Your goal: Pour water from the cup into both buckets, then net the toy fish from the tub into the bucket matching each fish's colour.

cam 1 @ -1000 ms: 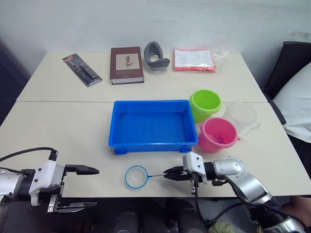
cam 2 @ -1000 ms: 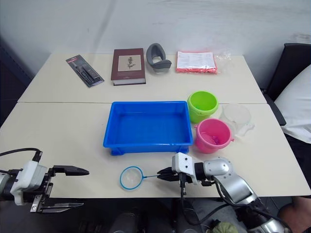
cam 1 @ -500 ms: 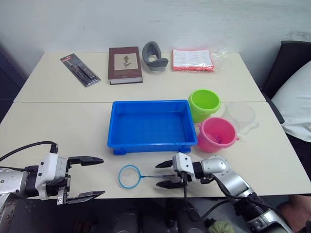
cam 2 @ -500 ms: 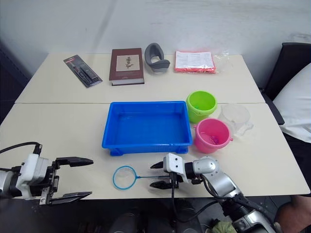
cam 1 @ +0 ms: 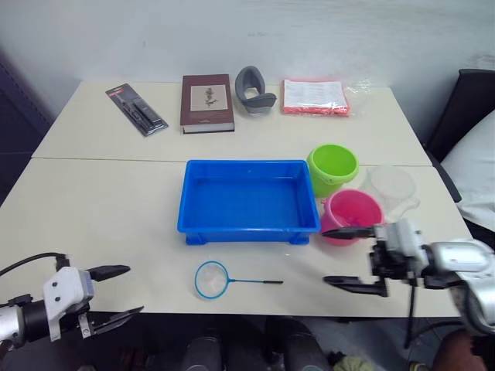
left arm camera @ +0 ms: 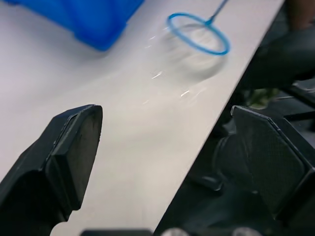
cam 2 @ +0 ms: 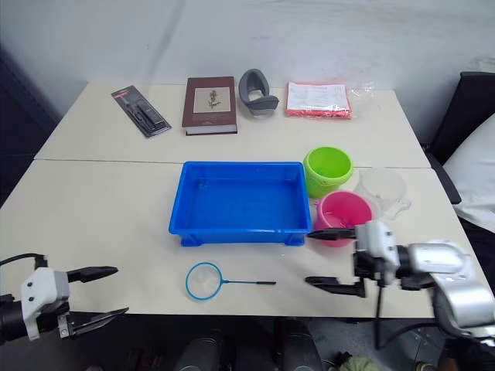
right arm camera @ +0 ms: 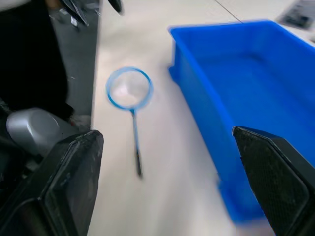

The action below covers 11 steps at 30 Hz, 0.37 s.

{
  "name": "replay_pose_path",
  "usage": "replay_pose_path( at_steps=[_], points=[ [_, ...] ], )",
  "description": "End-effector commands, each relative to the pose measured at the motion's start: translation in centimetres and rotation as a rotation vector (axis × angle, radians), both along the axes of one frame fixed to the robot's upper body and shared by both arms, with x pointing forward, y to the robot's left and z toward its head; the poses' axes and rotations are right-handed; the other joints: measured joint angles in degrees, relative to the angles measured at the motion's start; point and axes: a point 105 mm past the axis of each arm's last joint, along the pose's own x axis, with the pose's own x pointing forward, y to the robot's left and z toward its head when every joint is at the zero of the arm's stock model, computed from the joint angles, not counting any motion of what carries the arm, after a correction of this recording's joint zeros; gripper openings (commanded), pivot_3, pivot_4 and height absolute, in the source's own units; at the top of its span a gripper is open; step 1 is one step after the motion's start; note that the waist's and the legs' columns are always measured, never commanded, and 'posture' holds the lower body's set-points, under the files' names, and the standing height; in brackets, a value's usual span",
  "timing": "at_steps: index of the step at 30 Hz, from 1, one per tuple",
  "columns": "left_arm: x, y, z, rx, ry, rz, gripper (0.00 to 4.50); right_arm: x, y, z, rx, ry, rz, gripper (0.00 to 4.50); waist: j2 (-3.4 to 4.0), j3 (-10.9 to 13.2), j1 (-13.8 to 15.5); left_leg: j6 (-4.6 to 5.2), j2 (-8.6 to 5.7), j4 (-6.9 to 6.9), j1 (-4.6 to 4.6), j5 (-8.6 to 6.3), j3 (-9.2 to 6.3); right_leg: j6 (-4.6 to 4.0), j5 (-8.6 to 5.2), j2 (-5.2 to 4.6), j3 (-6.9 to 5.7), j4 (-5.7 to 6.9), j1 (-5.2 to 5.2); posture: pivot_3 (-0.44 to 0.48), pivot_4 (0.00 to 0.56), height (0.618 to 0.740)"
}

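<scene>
The blue tub (cam 1: pixel 249 165) sits mid-table, and small toy fish show inside the pink bucket. To the tub's right stand the lime green bucket (cam 1: pixel 332 167) and the pink bucket (cam 1: pixel 353 213), with the clear cup (cam 1: pixel 393 188) beyond them. The net (cam 1: pixel 211 279) lies flat near the table's front edge, its black handle pointing right. It also appears as the net (right arm camera: pixel 129 87) beside the tub (right arm camera: pixel 246 83). My right gripper (cam 1: pixel 342 258) is open and empty, right of the handle's end and just in front of the pink bucket. My left gripper (cam 1: pixel 122 294) is open and empty at the front left edge.
Along the far side lie a black packaged item (cam 1: pixel 135 110), a brown book (cam 1: pixel 207 102), a grey curved object (cam 1: pixel 254 90) and a pink packet (cam 1: pixel 313 97). A dark chair (cam 1: pixel 473 100) stands off the table's right end. Bare tabletop lies left of the tub.
My right gripper opened, let go of the net's handle and drew back to the right. The net now lies free on the table. The left gripper has sunk lower.
</scene>
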Motion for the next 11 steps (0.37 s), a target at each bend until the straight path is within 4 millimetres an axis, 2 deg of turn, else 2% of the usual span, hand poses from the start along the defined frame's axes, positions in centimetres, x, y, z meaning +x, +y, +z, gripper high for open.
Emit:
replay_pose_path(
  at_steps=[1,4,7,11],
  points=[
    [1.3,2.2,0.4,0.082,-0.068,0.086,4.50,-0.4,-3.3,0.7,-0.033,-0.053,-0.088,4.45,-0.02,0.0,0.1,-0.01,0.01,0.00,0.02,0.00,0.00,-0.01,0.00,0.01,0.00,0.01,0.00,0.000,0.150,0.740],
    [2.5,3.7,0.7,0.092,-0.103,0.153,4.50,-1.1,-4.7,-0.2,-0.058,-0.072,-0.137,4.45,-0.04,0.0,0.3,-0.04,0.05,-0.03,0.08,0.00,0.03,-0.03,-0.02,0.06,-0.01,0.06,0.01,0.000,0.150,0.740],
    [2.5,3.7,0.6,0.108,-0.114,0.136,4.50,-0.6,-5.7,0.1,-0.058,-0.117,-0.218,4.45,-0.02,0.0,-0.2,-0.04,0.05,-0.07,0.17,0.00,0.17,-0.03,-0.02,0.06,0.12,0.11,0.02,0.000,0.150,0.740],
    [1.8,3.0,0.2,0.076,-0.094,0.111,4.50,-0.3,-5.7,0.4,-0.061,-0.135,-0.236,4.45,-0.02,0.0,-0.8,-0.06,0.05,-0.13,0.29,-0.04,0.31,0.00,0.00,0.05,0.29,0.11,0.03,0.000,0.150,0.740]
  ],
)
